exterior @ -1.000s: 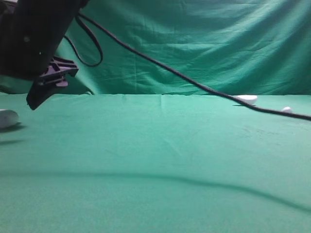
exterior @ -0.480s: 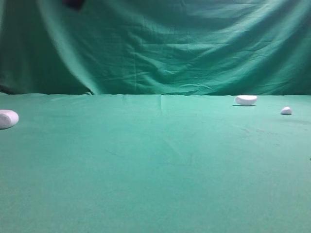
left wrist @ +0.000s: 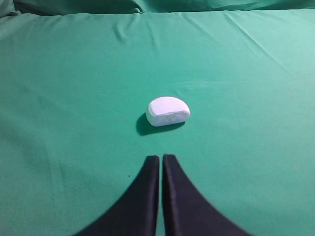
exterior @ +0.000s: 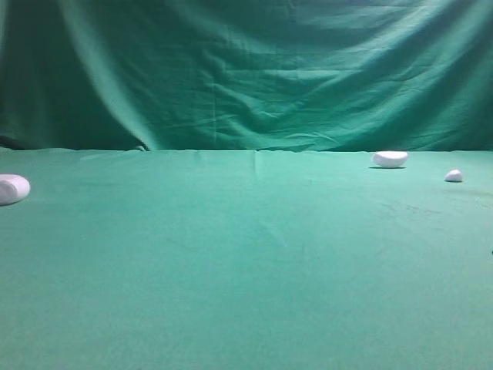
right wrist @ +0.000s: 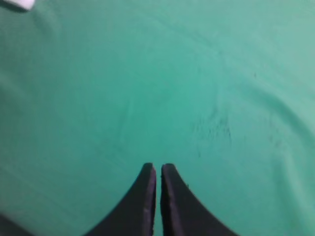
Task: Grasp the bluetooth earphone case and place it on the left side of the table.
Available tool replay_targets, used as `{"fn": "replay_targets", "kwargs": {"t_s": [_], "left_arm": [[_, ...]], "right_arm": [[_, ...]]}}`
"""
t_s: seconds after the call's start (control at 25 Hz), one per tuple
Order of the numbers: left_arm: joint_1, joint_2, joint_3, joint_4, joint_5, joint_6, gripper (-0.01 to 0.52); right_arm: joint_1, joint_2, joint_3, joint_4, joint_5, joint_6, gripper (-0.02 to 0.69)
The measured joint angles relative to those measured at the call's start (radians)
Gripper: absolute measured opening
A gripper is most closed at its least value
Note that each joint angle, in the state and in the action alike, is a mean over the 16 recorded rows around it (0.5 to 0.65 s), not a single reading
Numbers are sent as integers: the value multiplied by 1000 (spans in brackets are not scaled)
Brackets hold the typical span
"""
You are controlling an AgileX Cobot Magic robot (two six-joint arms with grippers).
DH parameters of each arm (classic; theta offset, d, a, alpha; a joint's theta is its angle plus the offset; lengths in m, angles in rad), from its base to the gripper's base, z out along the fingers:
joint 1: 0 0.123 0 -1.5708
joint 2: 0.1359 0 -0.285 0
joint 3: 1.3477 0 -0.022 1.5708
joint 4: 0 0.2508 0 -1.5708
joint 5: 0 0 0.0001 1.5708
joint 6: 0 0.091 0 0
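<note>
The white earphone case [exterior: 11,189] lies on the green table [exterior: 254,262] at its far left edge. It also shows in the left wrist view [left wrist: 168,111], lying free on the cloth with its shadow beside it. My left gripper [left wrist: 161,158] is shut and empty, a short way in front of the case and not touching it. My right gripper [right wrist: 158,166] is shut and empty over bare green cloth. Neither gripper shows in the exterior view.
A white half-oval bowl-shaped piece [exterior: 390,159] and a tiny white pebble-like piece [exterior: 454,176] lie at the back right. A green cloth backdrop [exterior: 254,69] hangs behind the table. A white piece [right wrist: 18,4] is cut off at the top left of the right wrist view.
The left arm and its black cable, at the upper left and across the exterior view one second ago, have left that view. The three white pieces have not moved.
</note>
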Motion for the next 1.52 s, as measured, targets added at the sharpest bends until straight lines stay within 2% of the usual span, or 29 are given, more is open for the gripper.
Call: {"fn": "replay_targets", "kwargs": {"t_s": [0.24,0.48,0.96,1.2,1.52], "left_arm": [[0,0,0,0,0,0,0],[0,0,0,0,0,0,0],[0,0,0,0,0,0,0],[0,0,0,0,0,0,0],[0,0,0,0,0,0,0]], "right_arm": [[-12,-255,281,-3,-169,21,0],[-13,-430,447,-20,-322,24,0],[-43,-661,613,-57,-420,-58,0],[-150,-863,778,-58,-505,-85,0],[-386,-1145,1045,-46,-662,-85,0]]}}
